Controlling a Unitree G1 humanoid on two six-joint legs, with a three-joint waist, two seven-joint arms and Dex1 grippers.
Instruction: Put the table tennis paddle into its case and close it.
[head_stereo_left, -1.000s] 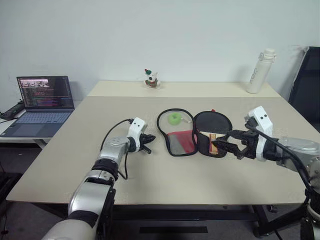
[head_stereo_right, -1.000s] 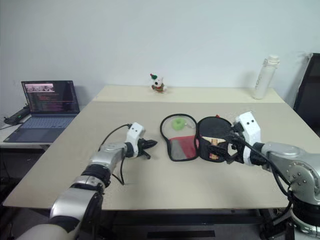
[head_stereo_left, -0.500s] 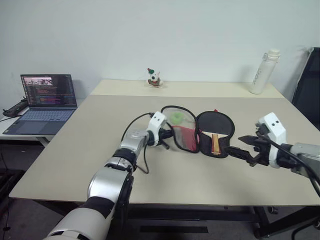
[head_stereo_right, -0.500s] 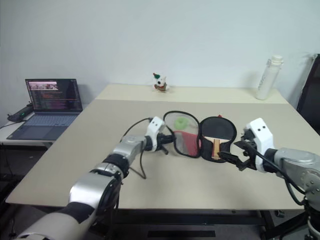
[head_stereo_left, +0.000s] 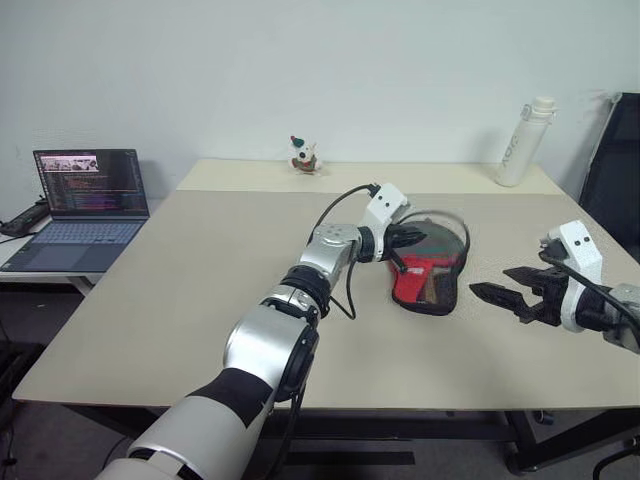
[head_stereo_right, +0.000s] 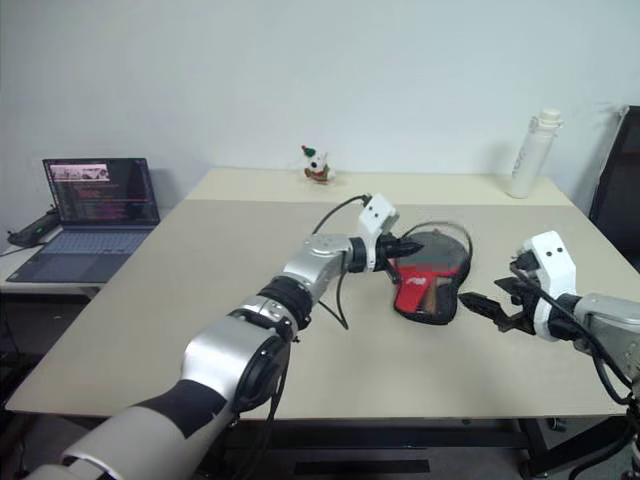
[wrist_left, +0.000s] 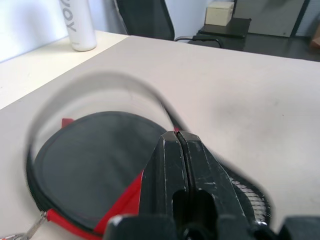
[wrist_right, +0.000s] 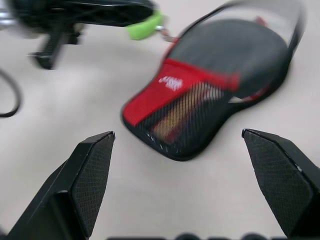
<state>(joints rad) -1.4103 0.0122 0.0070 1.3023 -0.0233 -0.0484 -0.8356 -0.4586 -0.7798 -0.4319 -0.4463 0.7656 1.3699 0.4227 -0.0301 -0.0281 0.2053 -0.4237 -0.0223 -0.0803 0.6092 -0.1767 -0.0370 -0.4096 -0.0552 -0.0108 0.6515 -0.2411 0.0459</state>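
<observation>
Left eye view: the case (head_stereo_left: 428, 273) lies on the desk (head_stereo_left: 200, 290), its flap folded over, the paddle's wooden handle dim behind the mesh. The left pincer (head_stereo_left: 418, 238), closed, hovers at the flap's edge. The right pincer (head_stereo_left: 492, 293) gapes nearby, empty.

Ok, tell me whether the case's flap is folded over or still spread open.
Folded over: the case lies as one paddle shape with its red panel and mesh pocket up. Whether it is zipped, cannot tell.

Left gripper (head_stereo_left: 418, 238) pinched closed, arm outstretched — right gripper (head_stereo_left: 497, 294) spread wide.
</observation>
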